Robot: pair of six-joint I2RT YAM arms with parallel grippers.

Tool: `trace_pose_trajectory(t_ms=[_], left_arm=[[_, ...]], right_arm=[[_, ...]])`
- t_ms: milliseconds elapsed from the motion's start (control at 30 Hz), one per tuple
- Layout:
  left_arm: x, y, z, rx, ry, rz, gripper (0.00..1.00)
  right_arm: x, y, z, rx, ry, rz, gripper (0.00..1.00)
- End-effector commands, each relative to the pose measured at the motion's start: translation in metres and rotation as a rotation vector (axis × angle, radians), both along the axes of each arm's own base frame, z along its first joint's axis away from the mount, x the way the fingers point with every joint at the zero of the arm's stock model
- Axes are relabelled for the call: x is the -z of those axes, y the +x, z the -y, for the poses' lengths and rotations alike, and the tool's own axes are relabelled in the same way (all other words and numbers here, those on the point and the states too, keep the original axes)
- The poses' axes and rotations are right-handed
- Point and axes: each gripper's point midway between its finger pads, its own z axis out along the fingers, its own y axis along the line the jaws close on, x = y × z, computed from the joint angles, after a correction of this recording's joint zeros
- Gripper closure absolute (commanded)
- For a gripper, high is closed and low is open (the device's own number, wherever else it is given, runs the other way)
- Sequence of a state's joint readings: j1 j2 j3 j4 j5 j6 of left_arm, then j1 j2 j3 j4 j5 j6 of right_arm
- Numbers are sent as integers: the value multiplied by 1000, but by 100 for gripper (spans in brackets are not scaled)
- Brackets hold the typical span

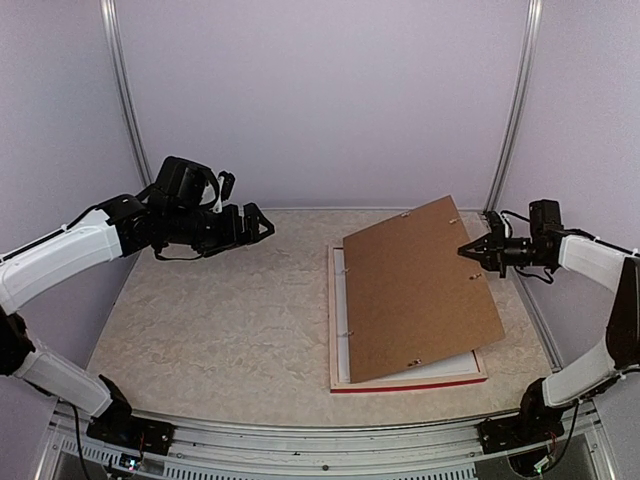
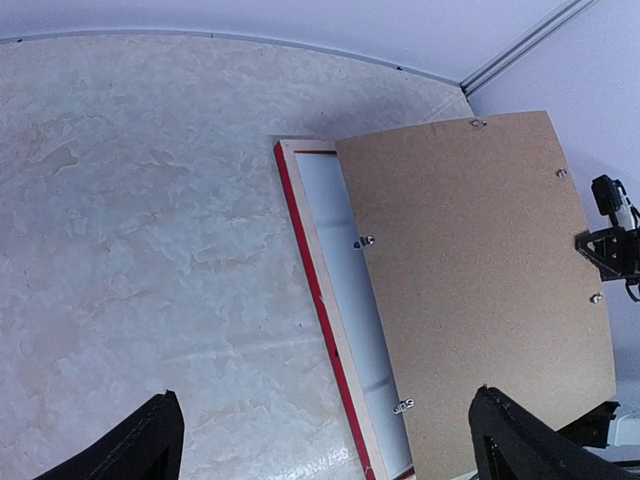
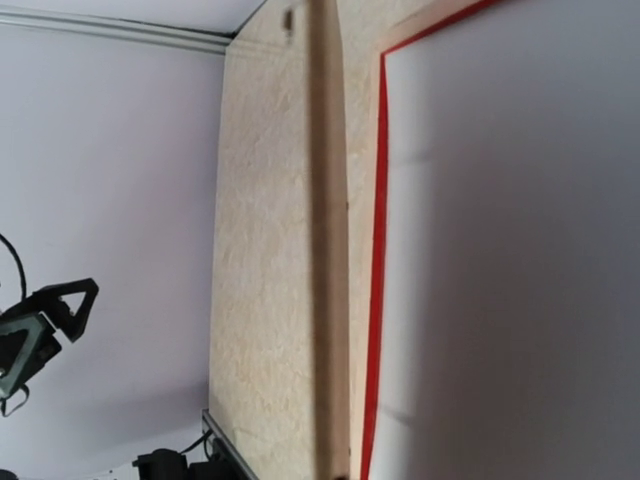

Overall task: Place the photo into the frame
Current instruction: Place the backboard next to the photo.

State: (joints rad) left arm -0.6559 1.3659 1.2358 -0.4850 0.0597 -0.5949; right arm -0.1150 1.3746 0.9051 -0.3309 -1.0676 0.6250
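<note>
Marbled tabletop [image 1: 220, 320]: frame [image 1: 420, 382] was laid face-down at 3 o'clock, backing board [image 1: 420, 290] tilted up, its 3 o'clock edge pinched by right gripper [image 1: 468, 248]. Left gripper [image 1: 262, 226] spread empty at 10 o'clock. Photo unseen; judged thin, floppy, best taken by edge.

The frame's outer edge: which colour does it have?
Red, next to pale bare wood on the back of the frame. It shows best in the left wrist view.
</note>
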Motion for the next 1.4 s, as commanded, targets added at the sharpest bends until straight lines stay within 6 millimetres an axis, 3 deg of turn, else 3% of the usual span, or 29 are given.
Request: trace_pose_trajectory(t_ms=[0, 1367], left_arm=[[3, 2, 1, -2, -10, -1, 1], [13, 3, 2, -5, 1, -21, 1]], right_arm=[[-3, 0, -2, -53, 65, 23, 100], [48, 12, -5, -39, 156, -49, 100]])
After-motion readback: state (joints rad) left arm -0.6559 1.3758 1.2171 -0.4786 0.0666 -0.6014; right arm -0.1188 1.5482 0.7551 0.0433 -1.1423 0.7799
